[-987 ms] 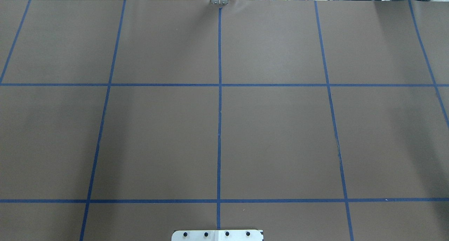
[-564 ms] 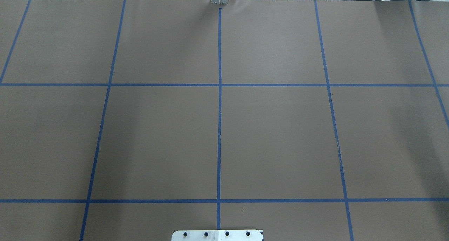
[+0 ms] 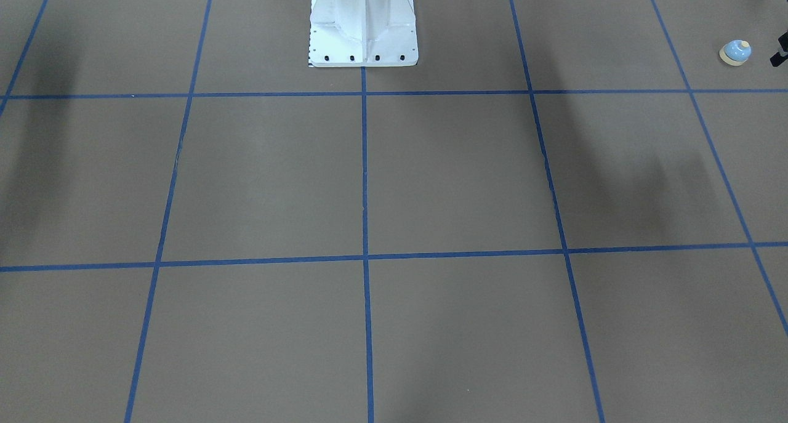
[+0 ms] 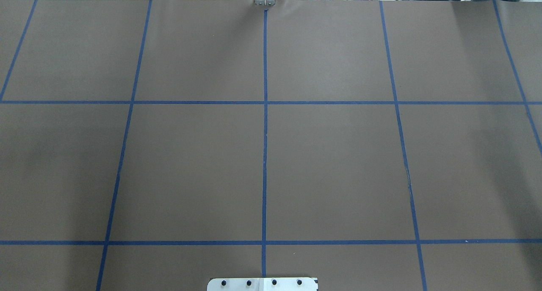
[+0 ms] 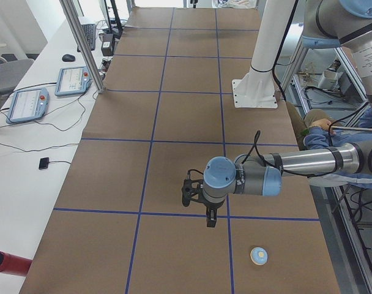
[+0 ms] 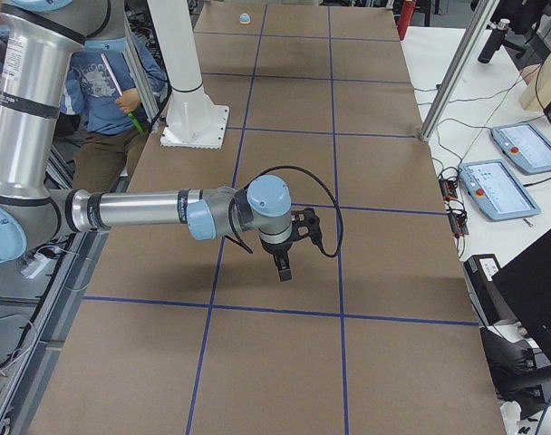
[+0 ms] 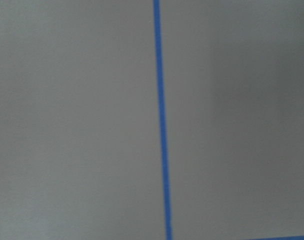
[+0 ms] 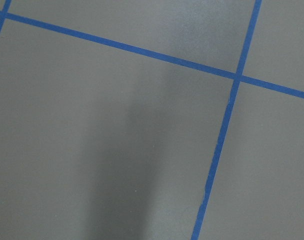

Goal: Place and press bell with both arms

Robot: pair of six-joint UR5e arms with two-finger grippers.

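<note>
The bell is a small light-blue dome with a cream button and base. It stands on the brown paper near the table's left end, and also shows in the exterior left view and far off in the exterior right view. My left gripper hangs above the table, a short way from the bell and apart from it. My right gripper hangs above the table's right part, far from the bell. Both grippers are open. The wrist views show only paper and blue tape.
The white pedestal is bolted at the robot's side of the table. A person in blue stands behind it. Teach pendants and a metal post stand along the operators' side. A small black part shows beside the bell.
</note>
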